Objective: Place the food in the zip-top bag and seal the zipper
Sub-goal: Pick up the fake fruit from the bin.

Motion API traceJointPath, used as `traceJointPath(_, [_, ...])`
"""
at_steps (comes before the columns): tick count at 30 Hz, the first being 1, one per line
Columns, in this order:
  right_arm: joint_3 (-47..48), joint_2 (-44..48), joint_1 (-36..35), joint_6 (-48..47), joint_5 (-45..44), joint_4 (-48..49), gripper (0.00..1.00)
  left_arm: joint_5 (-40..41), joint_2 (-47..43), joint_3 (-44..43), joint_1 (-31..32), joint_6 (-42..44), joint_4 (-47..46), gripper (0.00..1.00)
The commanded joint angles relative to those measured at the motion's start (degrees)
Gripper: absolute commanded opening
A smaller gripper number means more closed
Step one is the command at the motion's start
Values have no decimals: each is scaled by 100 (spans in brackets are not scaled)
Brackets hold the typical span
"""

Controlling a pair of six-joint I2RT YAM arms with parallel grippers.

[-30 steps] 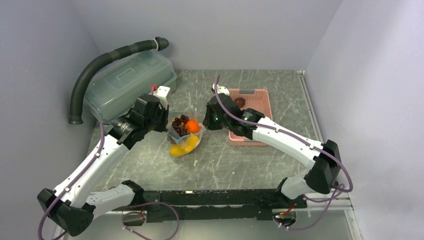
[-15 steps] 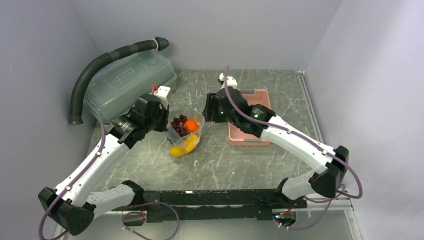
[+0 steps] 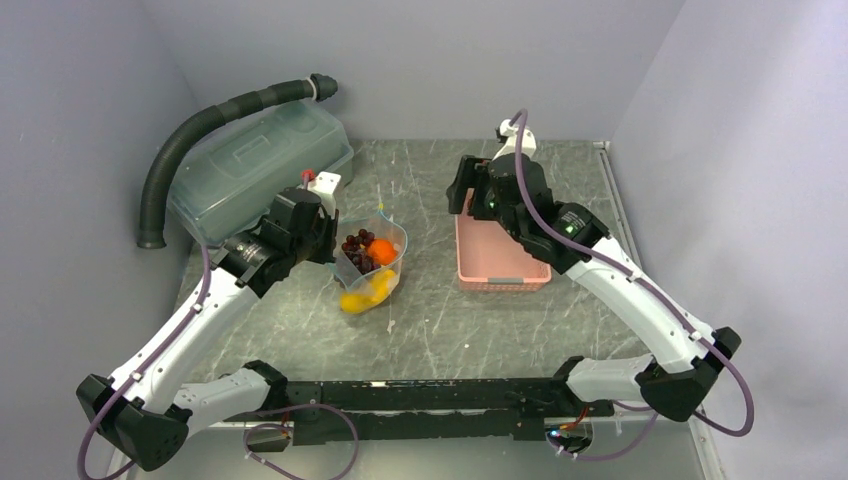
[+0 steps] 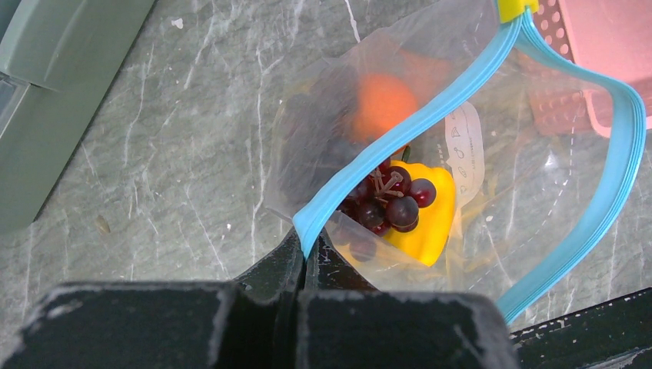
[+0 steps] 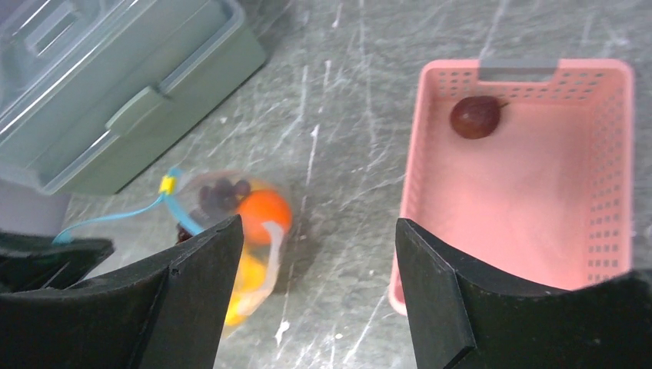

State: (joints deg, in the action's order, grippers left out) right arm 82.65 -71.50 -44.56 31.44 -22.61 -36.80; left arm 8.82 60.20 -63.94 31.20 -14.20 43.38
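Clear zip-top bag near the middle of the surface, a little toward the left edge, standing up with its mouth wide open. Inside: a dark grape bunch, a round orange fruit and a yellow fruit at the bottom. Teal-blue zipper running round the mouth in a big open loop, not pressed together anywhere in view.

Pinched at the near end of that zipper by the left claw, squeezed tight on the strip and lifting that side of the mouth.

Just to the right of the bag, toward the back right of the surface: the pink basket. Only one piece of food in it, a small brown-red ball, lying by the back wall, a bit to the left side.

Above the basket and well off the surface, the right claw, spread wide, with nothing in it.

Off at the back left corner, a big grey-green box with a black hose bent over it. Not part of the job.

Looks like the filling step, nearly done, with the ball as the last piece to fetch. Next move, most likely: lower the right claw into the basket, straddle the ball, close gently. Small and round, so likely to roll away if bumped. Then over to the open mouth and drop it in. Sealing the zipper not yet begun.
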Motion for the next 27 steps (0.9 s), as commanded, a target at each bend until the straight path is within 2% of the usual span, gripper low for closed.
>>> traceJointPath(1, [-116,166,466,-253,-80,12,77,-63,-33,-117,-2,136,-209,0])
traceJointPath(13, [-922,-397,1645,-292,417,548,81,-40,-62,-110,0,140,-213,0])
traceJointPath(21, [-956,-1278,2217,-258,891,857,82,-11,-70,-110,-1,155,-215,0])
traceJointPath(27, [-638,-2019,2460,-312,1083,931,82,10,-53,-105,-5,167,-210,0])
